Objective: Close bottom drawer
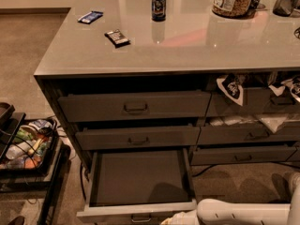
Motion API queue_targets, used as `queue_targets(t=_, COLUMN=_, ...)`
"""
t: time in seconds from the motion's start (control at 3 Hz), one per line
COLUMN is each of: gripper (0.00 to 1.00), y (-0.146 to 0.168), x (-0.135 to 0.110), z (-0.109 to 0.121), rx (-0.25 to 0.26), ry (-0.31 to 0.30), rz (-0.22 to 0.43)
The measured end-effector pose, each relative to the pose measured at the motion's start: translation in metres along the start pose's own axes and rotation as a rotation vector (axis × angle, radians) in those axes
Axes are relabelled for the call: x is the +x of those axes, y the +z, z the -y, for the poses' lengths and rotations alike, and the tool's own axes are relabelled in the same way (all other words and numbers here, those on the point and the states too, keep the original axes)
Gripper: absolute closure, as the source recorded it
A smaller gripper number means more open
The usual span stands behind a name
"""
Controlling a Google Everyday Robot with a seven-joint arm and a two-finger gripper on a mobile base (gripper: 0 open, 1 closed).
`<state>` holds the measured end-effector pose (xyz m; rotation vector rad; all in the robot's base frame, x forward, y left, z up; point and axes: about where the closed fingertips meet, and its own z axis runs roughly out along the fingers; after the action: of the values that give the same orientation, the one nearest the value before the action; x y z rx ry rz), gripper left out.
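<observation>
Claw [172, 218] beside front of bottom drawer [138, 177]

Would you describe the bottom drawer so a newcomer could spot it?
Under the grey counter, find the left stack of three wide drawers. The bottom drawer is the lowest, alone pulled far out, dark inside, with the end effector by its front.

Bottom drawer [138, 178] pulled wide open, dark inside; pincer [174, 218] at front.
</observation>
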<state>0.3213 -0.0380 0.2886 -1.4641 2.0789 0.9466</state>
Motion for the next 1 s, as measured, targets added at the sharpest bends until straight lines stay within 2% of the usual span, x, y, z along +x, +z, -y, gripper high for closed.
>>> queue_targets(t=0.33, gripper=1.0, y=-0.006, x=0.001, z=0.023, rx=0.056, ry=-0.033, rz=0.0)
queue_targets(t=0.67, gripper=1.0, y=-0.015, x=0.002, z=0.05, rx=0.115, ry=-0.058, rz=-0.009)
queue_targets(t=1.0, gripper=1.0, y=-0.015, x=0.002, z=0.05, rx=0.115, ry=-0.058, rz=-0.009)
